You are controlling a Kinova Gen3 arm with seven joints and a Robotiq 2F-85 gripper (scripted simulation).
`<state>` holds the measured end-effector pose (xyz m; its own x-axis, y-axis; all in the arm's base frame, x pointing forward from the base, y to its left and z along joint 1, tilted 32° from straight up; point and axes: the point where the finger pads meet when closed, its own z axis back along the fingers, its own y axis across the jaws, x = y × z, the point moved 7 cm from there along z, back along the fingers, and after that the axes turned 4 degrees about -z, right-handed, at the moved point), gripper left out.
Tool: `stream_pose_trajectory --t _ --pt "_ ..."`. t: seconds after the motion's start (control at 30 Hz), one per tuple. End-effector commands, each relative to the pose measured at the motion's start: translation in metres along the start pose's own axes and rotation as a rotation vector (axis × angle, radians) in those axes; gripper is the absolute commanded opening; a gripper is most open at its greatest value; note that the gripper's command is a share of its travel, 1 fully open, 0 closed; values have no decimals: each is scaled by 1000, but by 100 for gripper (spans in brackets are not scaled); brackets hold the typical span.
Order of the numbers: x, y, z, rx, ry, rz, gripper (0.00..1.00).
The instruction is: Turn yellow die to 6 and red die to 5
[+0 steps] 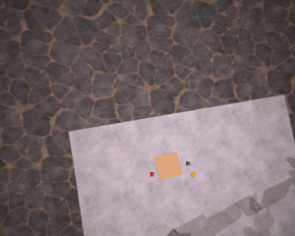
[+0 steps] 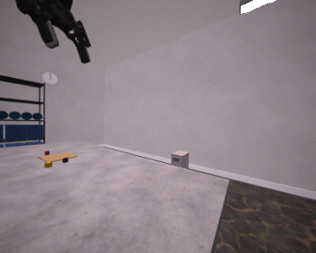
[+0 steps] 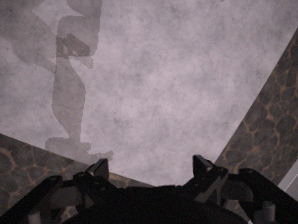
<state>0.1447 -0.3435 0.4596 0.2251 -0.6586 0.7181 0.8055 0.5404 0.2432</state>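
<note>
Dice, yellow point(image 1: 193, 174) point(image 2: 48, 165) and red point(image 1: 152, 174) point(image 2: 47, 152), sit inside the desk's point(image 1: 111, 162) point(image 2: 141, 208) point(image 3: 150, 90) edges; the wide-open, empty tool point(image 2: 69, 54) point(image 3: 150, 166) could skid one while tipping it.

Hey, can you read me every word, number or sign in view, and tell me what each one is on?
No text is readable.
Black die: pale marks, too small to read.
Red die: dark marks, too small to read.
Yellow die: nothing legible.
Grey box: dark patch, too blurred to read.
</note>
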Motion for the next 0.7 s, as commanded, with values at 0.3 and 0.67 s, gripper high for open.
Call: stream_pose_trajectory --t 0.3,0.67 --pt "-7 34 -5 -4 -4 80 100" --pt "-22 79 -16 -17 -3 193 100"
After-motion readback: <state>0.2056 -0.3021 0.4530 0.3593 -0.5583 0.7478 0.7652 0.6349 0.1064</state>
